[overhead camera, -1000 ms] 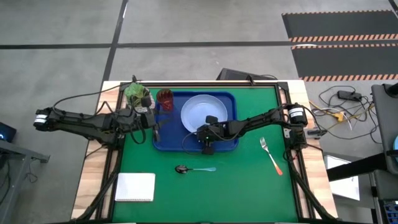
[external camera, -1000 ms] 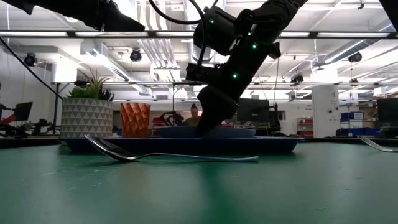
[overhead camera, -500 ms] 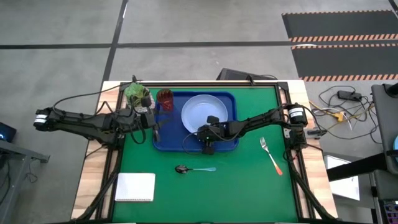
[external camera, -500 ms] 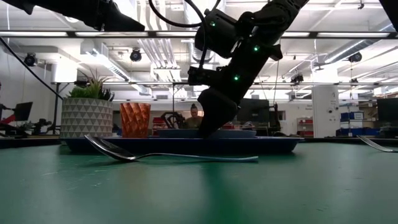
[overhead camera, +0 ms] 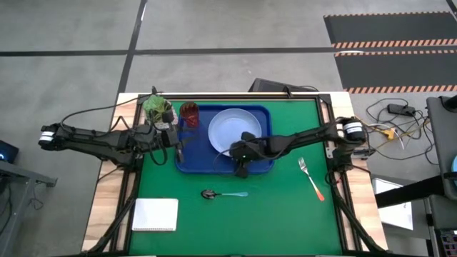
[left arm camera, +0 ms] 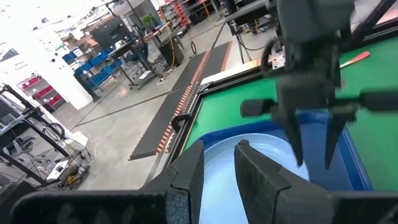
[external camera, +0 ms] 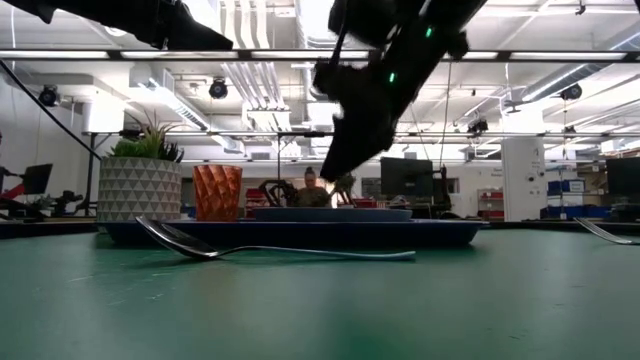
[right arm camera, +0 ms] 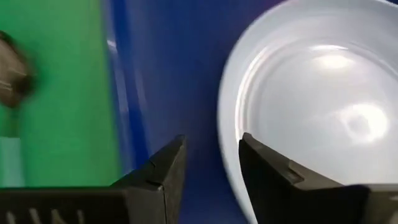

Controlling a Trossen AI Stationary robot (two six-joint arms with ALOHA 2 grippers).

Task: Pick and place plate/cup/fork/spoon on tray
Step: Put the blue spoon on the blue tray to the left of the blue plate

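The spoon [overhead camera: 223, 193] lies on the green surface [overhead camera: 285, 214] just off the tray [overhead camera: 187, 163], handle toward my right side. My right gripper [overhead camera: 242, 170], empty and narrowly parted, hangs nearest, so I'd use it.

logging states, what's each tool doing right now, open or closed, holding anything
Left tool: open, empty, by the tray's left edge.
Right tool: open, empty, over the plate's rim.

Grey concrete floor [overhead camera: 214, 28], striped hazard mat [overhead camera: 393, 43], ceiling striplights [external camera: 560, 55].
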